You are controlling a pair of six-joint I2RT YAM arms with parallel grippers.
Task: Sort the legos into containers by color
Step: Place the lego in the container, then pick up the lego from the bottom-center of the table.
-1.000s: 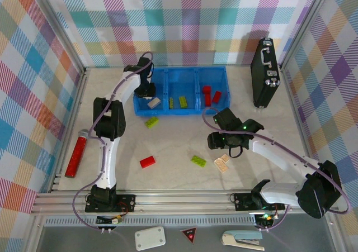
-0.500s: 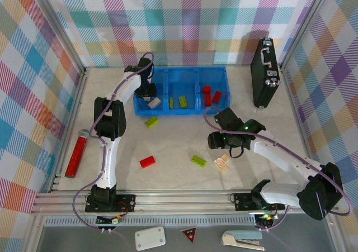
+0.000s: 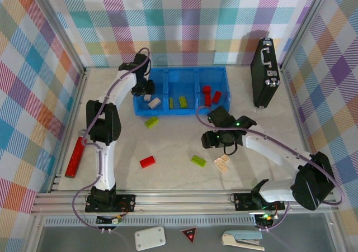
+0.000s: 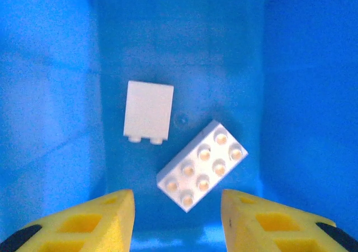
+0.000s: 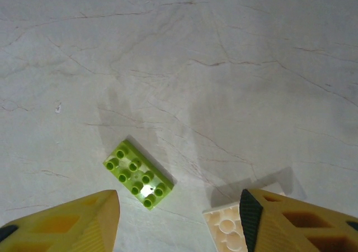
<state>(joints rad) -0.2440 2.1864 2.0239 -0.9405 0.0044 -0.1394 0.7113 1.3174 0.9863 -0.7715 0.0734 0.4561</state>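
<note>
The blue bin (image 3: pixel 193 110) holds beige legos in its left compartment, lime ones (image 3: pixel 183 101) in the middle and red ones (image 3: pixel 207 91) on the right. My left gripper (image 4: pixel 178 207) hangs open over the left compartment (image 4: pixel 67 95), above a studs-up beige brick (image 4: pixel 203 165) and a second beige brick (image 4: pixel 147 112) lying on its side. My right gripper (image 5: pixel 179 207) is open above the table, with a lime brick (image 5: pixel 138 174) just beyond its left finger and an upside-down beige brick (image 5: pixel 226 227) at its right finger. In the top view that gripper (image 3: pixel 215 143) hovers near the lime brick (image 3: pixel 198 160).
Loose on the table are another lime brick (image 3: pixel 151 122), a red brick (image 3: pixel 147 161) and beige bricks (image 3: pixel 222 162). A long red bar (image 3: pixel 76 156) lies at the left edge. A black case (image 3: pixel 264 73) stands at the back right.
The left arm has risen a little over the left compartment. The right gripper has shifted slightly left, toward the lime brick on the table.
</note>
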